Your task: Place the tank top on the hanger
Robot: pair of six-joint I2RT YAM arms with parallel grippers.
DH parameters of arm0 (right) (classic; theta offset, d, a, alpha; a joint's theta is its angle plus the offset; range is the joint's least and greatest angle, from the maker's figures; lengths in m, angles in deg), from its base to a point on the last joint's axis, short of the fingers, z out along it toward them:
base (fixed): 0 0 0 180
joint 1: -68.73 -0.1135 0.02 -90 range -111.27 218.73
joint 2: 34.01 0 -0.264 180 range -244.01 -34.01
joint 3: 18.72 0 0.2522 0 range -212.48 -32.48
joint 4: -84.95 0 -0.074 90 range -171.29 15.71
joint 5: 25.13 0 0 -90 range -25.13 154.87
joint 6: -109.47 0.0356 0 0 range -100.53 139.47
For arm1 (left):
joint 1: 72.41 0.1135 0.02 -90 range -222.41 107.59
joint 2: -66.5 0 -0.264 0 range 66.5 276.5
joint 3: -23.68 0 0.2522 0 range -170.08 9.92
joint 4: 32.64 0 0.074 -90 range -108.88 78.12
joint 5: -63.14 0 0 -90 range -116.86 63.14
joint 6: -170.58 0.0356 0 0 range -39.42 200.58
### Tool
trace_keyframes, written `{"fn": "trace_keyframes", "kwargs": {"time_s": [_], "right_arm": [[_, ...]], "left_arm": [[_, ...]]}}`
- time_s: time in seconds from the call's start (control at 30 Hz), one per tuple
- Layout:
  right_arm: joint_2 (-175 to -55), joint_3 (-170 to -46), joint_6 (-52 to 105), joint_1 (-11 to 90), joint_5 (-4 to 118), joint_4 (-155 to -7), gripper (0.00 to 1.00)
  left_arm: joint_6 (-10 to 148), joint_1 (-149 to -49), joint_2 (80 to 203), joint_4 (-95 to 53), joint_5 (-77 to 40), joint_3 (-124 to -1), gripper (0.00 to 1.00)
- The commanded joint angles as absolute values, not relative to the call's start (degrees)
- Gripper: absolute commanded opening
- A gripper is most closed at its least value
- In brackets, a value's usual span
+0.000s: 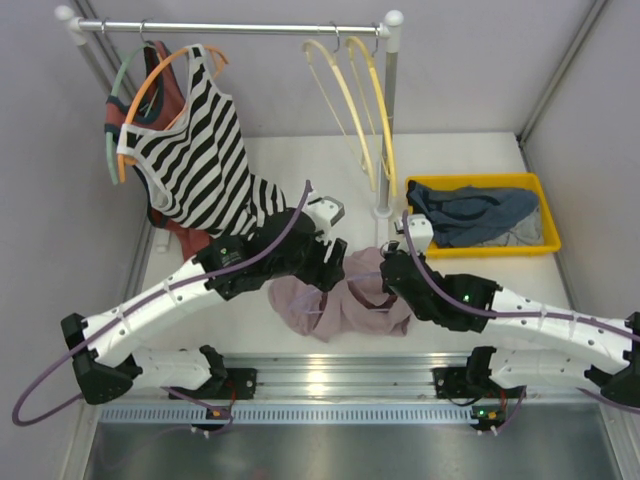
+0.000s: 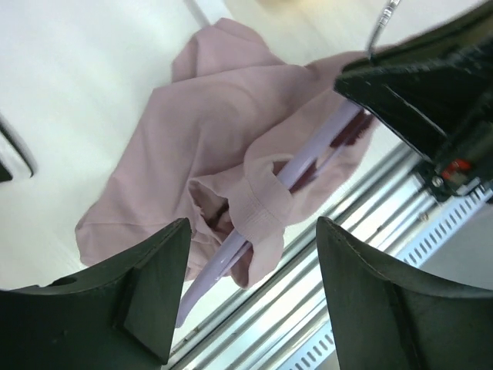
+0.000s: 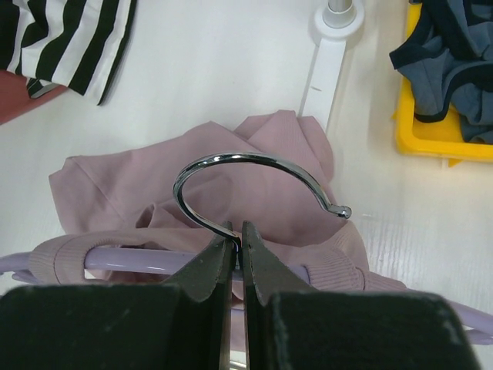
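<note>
presently, on the white table (image 1: 300, 165):

- tank top (image 1: 300, 300): soft matte dusty-pink knit, crumpled in loose folds near the front edge, between the two arms. its ribbed hems are bunched over the hanger's bar on either side of the hook.
- hanger (image 2: 312, 154): thin, smooth lavender plastic, gently curved. it is threaded through a ribbed opening of the tank top, and one end pokes out of the fabric toward the left gripper.
- hook (image 3: 254, 163): polished metal wire, a round open curl with a small knob at the tip, lying over the pink cloth.
- left gripper (image 2: 250, 231): dark wedge-shaped fingers standing wide apart with nothing between them, poised above the tank top.
- right gripper (image 3: 237, 240): dark textured fingers pinched together on the stem of the hook, just above the lavender bar.
- striped top (image 1: 195, 160): black-and-white bands, hanging on an orange hanger (image 1: 165, 65) from the metal rail (image 1: 250, 28), back left.
- pale yellow hangers (image 1: 378, 100): two thin bare arcs on the same rail, to the right.
- yellow tray (image 1: 470, 181): rigid rectangular plastic, back right, holding a rumpled blue-grey garment (image 1: 470, 212).
</note>
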State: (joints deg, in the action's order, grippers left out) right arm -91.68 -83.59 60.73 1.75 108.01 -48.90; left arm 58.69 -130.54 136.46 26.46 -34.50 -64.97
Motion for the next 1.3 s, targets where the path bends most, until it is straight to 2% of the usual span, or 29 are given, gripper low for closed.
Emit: {"fn": "trace_keyframes", "kwargs": {"time_s": [0.0,0.43,1.03,1.07,1.17,1.2,1.27], "right_arm": [[-89.64,-87.76,59.29,0.87,108.64,-51.67,0.00],[-88.41,-88.20,58.32,0.87,107.32,-50.79,0.00],[-87.44,-89.96,57.53,0.87,107.06,-50.08,0.00],[-87.45,-90.05,57.44,0.87,107.15,-50.00,0.00],[-87.62,-90.40,57.35,0.87,107.24,-49.91,0.00],[-87.71,-90.49,57.18,0.87,107.15,-49.91,0.00],[-88.06,-90.84,57.00,0.87,107.24,-49.65,0.00]], "left_arm": [[67.56,-129.10,132.60,19.02,-24.69,-61.90,0.72],[73.81,-126.90,133.30,10.74,-10.96,-54.15,0.73],[74.69,-125.84,135.06,7.23,-4.19,-49.32,0.68],[74.61,-125.84,135.06,6.96,-3.66,-49.06,0.66],[74.25,-125.93,134.62,6.08,-2.87,-47.83,0.53],[74.17,-125.93,134.53,5.91,-2.69,-47.65,0.41],[73.90,-125.84,133.83,5.03,-2.51,-46.95,0.27]]}}
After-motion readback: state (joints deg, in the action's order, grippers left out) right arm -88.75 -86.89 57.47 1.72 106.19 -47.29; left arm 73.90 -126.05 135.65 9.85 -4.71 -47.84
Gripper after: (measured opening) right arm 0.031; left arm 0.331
